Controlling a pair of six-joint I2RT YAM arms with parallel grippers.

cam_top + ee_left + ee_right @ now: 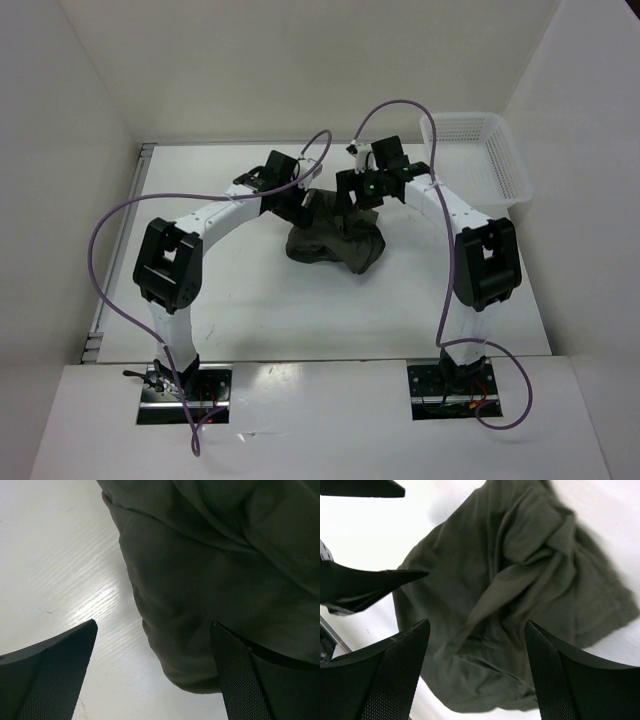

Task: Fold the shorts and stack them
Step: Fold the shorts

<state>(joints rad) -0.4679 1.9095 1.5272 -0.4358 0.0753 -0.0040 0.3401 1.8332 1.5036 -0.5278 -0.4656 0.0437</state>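
Crumpled cloth marks the stage: the dark olive shorts (335, 245) lie in a wrinkled heap near the middle of the tabletop (250, 300), not yet flattened. Both arms lean over the heap's far side. The left pincer (154, 626) hangs with fingers apart, straddling a rounded cloth edge. The right pincer (477, 624) is likewise spread wide above the bunched folds (neither grips anything). This looks like the spreading-out step, before any fold. Next, I judge, each pincer must drop onto an outer edge and draw the cloth flat. Bare tabletop lies all round, most toward the arm bases. The white mesh basket (517, 172) stands well apart at the far right corner.
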